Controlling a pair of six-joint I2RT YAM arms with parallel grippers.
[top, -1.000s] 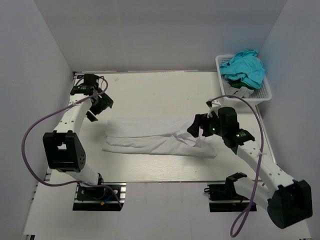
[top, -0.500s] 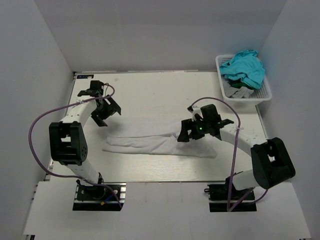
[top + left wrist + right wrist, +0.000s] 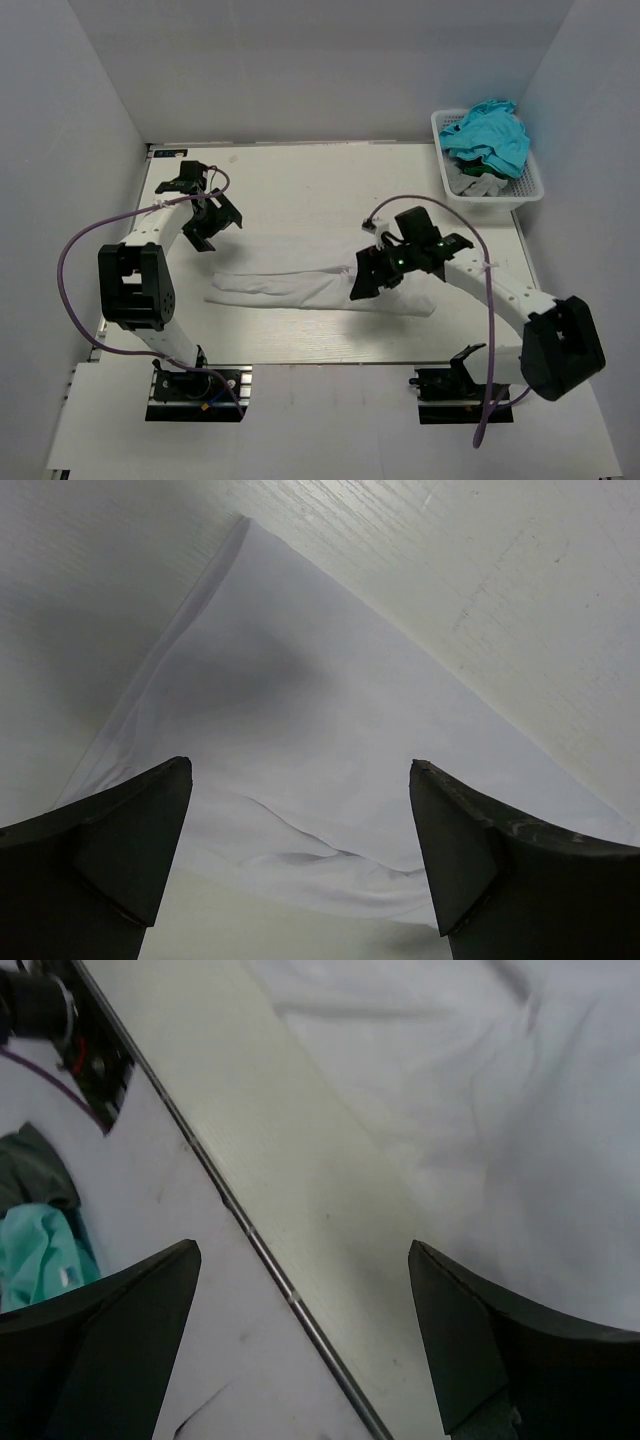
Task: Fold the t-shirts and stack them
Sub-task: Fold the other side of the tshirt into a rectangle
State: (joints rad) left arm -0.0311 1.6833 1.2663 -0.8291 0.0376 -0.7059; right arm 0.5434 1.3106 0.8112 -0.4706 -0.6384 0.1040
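Note:
A white t-shirt (image 3: pixel 290 285), folded into a long band, lies across the middle of the table. My left gripper (image 3: pixel 207 230) is open and empty, just above the band's far left corner. In the left wrist view that corner (image 3: pixel 300 700) lies well beyond the open fingers of my left gripper (image 3: pixel 298 767). My right gripper (image 3: pixel 364 281) is open and empty, low over the band's right part. In the right wrist view the shirt (image 3: pixel 500 1090) fills the upper right, beyond my right gripper (image 3: pixel 303 1247). Teal t-shirts (image 3: pixel 487 135) are heaped in a white basket (image 3: pixel 530 187).
The basket stands at the table's far right corner and also holds a grey garment (image 3: pixel 478 183). White walls close in the left, back and right sides. The right wrist view shows the table's metal edge strip (image 3: pixel 260 1250) and teal cloth (image 3: pixel 35 1245).
My right gripper has swung left and nearer over the shirt's right part. My left gripper has shifted slightly toward the shirt's far left corner. The shirt lies much as before.

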